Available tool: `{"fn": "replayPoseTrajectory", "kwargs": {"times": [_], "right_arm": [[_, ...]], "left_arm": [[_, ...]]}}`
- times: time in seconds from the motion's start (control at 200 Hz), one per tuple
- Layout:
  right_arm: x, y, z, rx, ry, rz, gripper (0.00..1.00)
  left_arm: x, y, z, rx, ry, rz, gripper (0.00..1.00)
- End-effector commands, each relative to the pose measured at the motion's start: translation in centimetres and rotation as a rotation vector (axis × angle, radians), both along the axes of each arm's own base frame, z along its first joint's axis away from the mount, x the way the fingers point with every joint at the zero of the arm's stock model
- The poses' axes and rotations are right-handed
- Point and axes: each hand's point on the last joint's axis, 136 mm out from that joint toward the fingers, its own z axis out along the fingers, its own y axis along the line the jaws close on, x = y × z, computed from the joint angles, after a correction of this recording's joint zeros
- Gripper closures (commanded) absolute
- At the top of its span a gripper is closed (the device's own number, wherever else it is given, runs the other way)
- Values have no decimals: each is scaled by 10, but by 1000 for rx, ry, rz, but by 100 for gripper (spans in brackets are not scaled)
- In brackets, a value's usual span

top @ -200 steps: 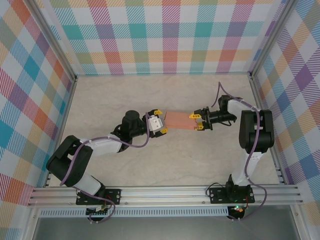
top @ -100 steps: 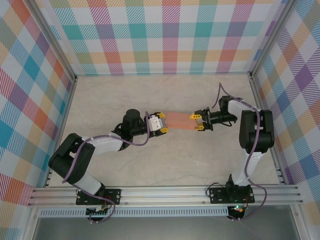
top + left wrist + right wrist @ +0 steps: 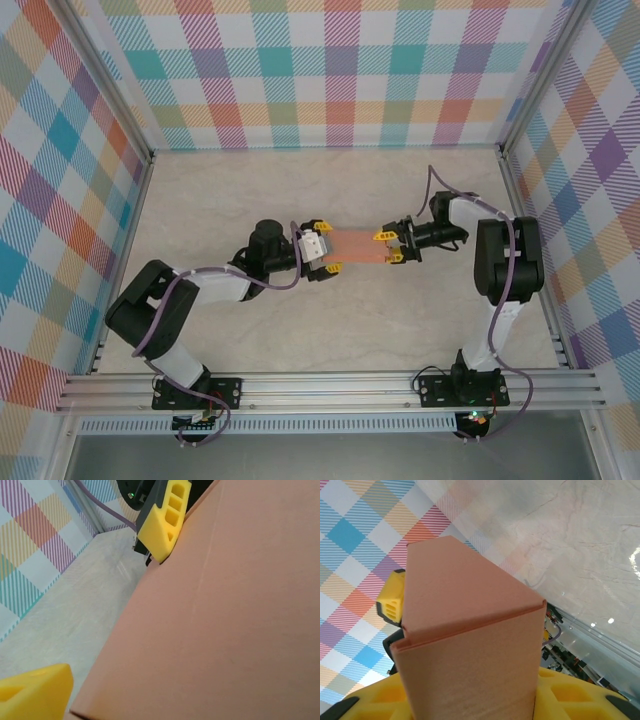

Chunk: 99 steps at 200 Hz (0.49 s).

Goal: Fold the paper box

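— Where's the paper box (image 3: 357, 247)?

— Near the middle of the bench (image 3: 300, 180), lying lengthways between my two hands, from 9 o'clock to 3 o'clock in the overhead view.

— Which hand has it?

— My right hand (image 3: 391, 247), at the 3 o'clock end. Its yellow fingers (image 3: 570, 695) are clamped on both sides of the card, which is folded into a box shape.

— And the left?

— My left hand (image 3: 325, 247) is at the 9 o'clock end. It's spread wider than the box, one finger at 12 and one at 6, straddling that end without squeezing it.
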Motion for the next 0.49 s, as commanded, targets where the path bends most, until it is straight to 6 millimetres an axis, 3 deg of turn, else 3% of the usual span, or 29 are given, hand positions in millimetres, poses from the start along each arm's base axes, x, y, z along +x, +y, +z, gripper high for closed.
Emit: {"fn": "replayPoseTrajectory", "kwargs": {"times": [0.0,0.125,0.41,0.49], "right_arm": [[2,1,2,9,2,7,69],[7,1,4,-5,-2,3,68],[19,-5,-3,-106,-43,-18,45],[23,-12,-5,-167,-79,-39,40]], "left_arm": [[-2,-13,21,-73,-21,-85,33],[-7,-15,14,-68,-9,-107,37],[-10,-6,-8,-11,87,-76,42],[-9,-5,-24,9,169,-59,42]]}}
